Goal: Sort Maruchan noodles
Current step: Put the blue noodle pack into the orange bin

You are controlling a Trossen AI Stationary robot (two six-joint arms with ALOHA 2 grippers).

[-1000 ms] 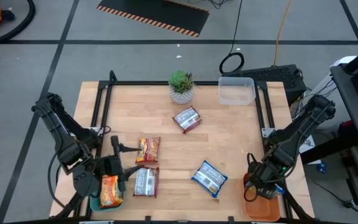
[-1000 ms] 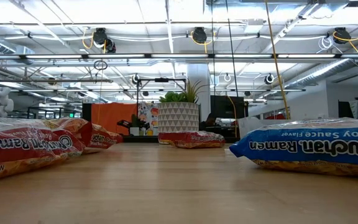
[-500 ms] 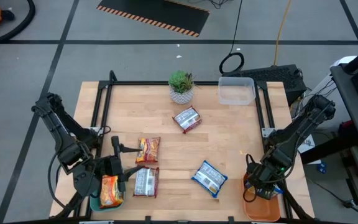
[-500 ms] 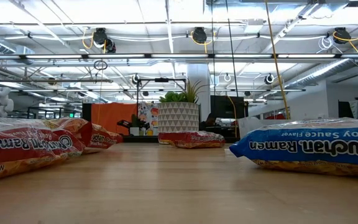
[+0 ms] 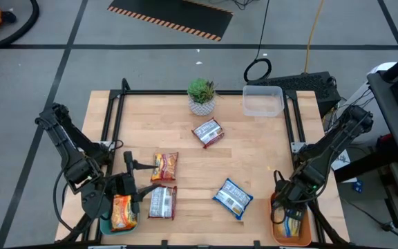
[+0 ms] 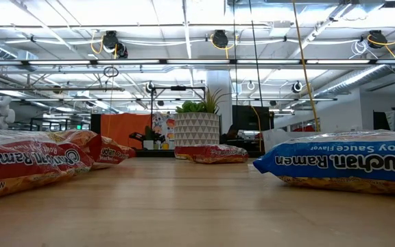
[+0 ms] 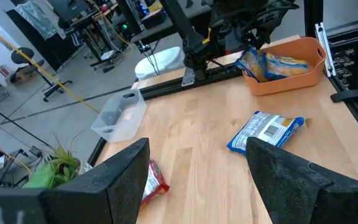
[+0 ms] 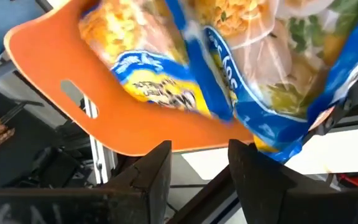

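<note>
High view: our right gripper (image 5: 287, 211) sits over the orange tray (image 5: 277, 234) at the table's (image 5: 254, 159) front right corner. A yellow-and-blue packet (image 5: 294, 222) lies in the tray just past the fingertips. In the right wrist view the fingers (image 8: 151, 180) stand apart with nothing between them, so open; yellow-and-blue packets (image 8: 166, 93) fill the tray (image 8: 48, 56) right ahead of them.

Our left gripper (image 5: 126, 187) is at the front left, above the teal tray (image 5: 106, 225), fingers (image 7: 123, 180) spread, empty. An orange packet (image 5: 122, 211) lies in that tray, just under and beside the gripper.

Loose noodles on the table:
- dark red packet with white label (image 5: 162, 202), just right of the left gripper
- orange packet (image 5: 164, 166), just ahead of the left gripper
- blue-white packet (image 5: 232, 197), between the two grippers, nearer the right one
- another dark red packet (image 5: 208, 132), well ahead of both grippers, mid-table

Further out: potted plant (image 5: 201, 95) and clear tub (image 5: 262, 101) at the far edge.

Low view: neither gripper in sight. We see the blue packet (image 6: 341, 165) reading Soy Sauce Flavor, red packets (image 6: 26, 165) on the other side, and the plant pot (image 6: 197, 129) behind.
</note>
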